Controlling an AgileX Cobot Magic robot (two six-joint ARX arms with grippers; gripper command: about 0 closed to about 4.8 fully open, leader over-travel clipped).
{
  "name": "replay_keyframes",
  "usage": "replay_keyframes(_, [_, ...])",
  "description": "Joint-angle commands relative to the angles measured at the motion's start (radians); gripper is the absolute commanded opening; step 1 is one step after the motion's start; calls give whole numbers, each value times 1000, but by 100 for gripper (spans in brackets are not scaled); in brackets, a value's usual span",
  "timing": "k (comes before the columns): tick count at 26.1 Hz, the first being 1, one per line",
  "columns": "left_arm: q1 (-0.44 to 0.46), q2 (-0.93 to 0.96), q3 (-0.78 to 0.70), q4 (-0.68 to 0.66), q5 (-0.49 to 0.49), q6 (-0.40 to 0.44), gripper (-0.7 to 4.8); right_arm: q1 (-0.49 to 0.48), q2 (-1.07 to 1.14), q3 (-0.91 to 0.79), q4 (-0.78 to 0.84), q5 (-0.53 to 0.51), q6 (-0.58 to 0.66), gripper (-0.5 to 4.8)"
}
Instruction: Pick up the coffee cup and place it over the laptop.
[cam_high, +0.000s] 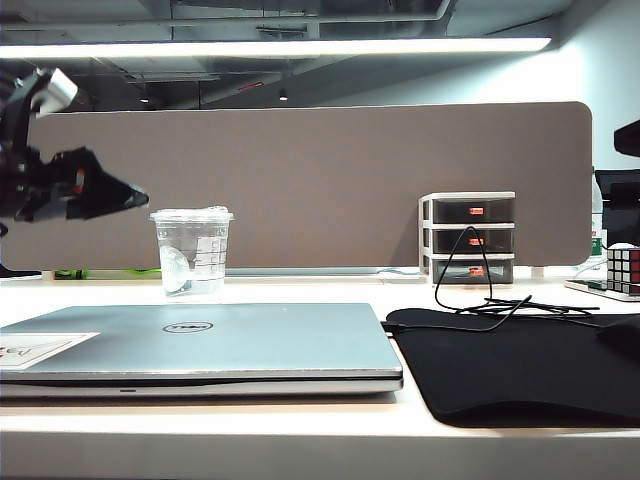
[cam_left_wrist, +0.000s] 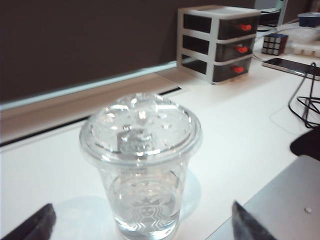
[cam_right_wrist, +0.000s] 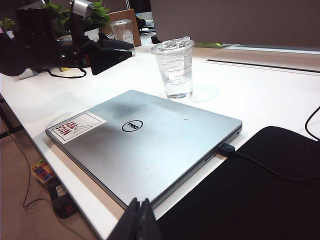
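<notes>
A: Looking across the counter (cam_high: 300, 420), how far along is this?

B: Barely begun, I'd judge. The coffee cup (cam_high: 192, 252) stands upright on the counter, lid on, just behind the laptop (cam_high: 200, 345) at its 12 o'clock edge. Nothing rests on the laptop's closed lid.

A: And the left end effector (cam_high: 128, 195)?

B: It hangs in the air at the cup's 9 o'clock, near but apart. Its wrist view shows both fingertips (cam_left_wrist: 37, 225) spread wide with the cup between them, untouched.

A: The right end effector (cam_right_wrist: 139, 220)?

B: Its fingers sit pressed together, holding nothing, in the air well to the right of the laptop.

A: So what's left?

B: Everything: grasp, lift, set down on the lid.
</notes>
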Motion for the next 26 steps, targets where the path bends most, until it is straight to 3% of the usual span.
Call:
replay_keyframes(1, [3, 119, 111, -31, 107, -7, 479, 0, -2, -5, 0, -1, 3, -6])
replay_keyframes(15, [2, 304, 311, -77, 178, 4, 479, 0, -2, -5, 0, 2, 3, -6])
replay_keyframes(26, [0, 398, 459, -142, 313, 4, 479, 0, -2, -5, -10, 2, 3, -6])
